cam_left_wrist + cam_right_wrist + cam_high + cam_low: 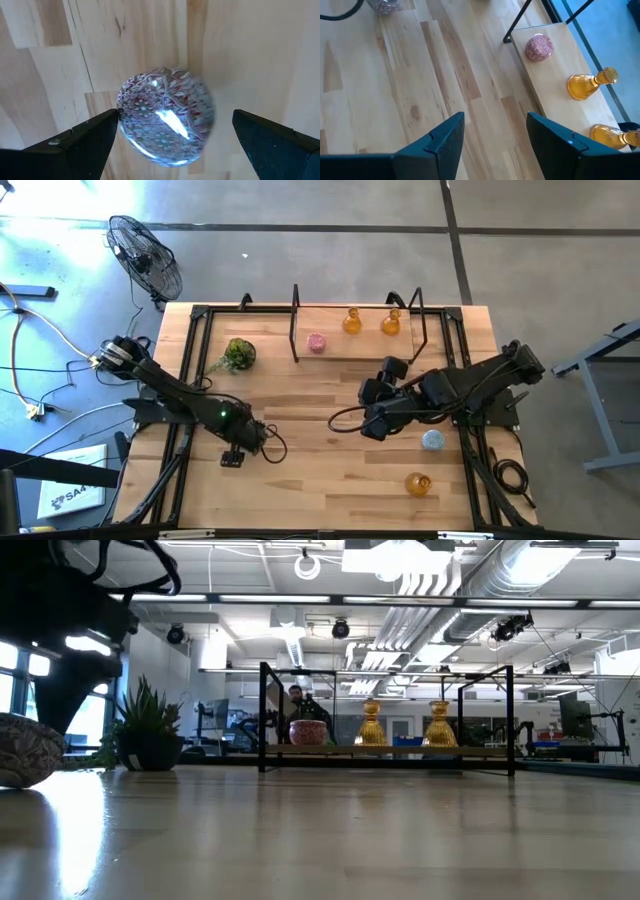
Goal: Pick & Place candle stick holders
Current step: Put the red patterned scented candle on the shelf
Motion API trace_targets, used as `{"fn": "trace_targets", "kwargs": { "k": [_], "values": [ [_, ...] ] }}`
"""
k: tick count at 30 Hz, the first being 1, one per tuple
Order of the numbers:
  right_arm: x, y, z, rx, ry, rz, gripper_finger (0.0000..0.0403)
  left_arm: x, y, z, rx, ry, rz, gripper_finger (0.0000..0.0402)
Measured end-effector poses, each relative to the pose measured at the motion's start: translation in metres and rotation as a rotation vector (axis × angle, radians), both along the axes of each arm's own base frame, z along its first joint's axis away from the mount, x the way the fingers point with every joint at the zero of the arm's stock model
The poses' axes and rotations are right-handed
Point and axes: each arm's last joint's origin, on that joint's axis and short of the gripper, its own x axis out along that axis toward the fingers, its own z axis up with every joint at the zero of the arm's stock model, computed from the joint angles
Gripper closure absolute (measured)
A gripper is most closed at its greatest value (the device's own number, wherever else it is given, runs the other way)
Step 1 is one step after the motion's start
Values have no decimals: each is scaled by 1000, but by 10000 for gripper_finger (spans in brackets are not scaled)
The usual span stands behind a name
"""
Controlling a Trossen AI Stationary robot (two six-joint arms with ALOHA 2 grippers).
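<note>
A squat glass holder with a pink and white pattern (165, 120) stands on its base on the table; it also shows in the low view (25, 750). My left gripper (175, 132) is open above it, pointing down, one finger on each side. In the high view my left gripper (235, 455) hides the holder. My right gripper (495, 140) is open and empty over the table's middle (372, 392). A pink holder (316, 342) and two amber holders (352, 321) (391, 322) stand on the far shelf. A light blue holder (432, 441) and an amber holder (417, 483) stand at the near right. My left gripper has one fingertip (107, 125) right at the holder's side (125, 112), and I cannot tell whether it touches. The other fingertip (245, 127) stands apart from the holder.
A green potted plant sits at the far left of the table. The wooden shelf (335, 348) with a black wire frame (294, 320) runs along the far edge. A fan (145, 255) stands on the floor beyond the table's far left corner.
</note>
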Motion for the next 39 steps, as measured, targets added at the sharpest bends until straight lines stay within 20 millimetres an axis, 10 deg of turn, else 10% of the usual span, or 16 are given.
{"fn": "trace_targets", "kwargs": {
  "k": [39],
  "values": [
    [0,0,0,12,1,-2,192,-9,6,-35,-12,-81,80,16]
  ]
}}
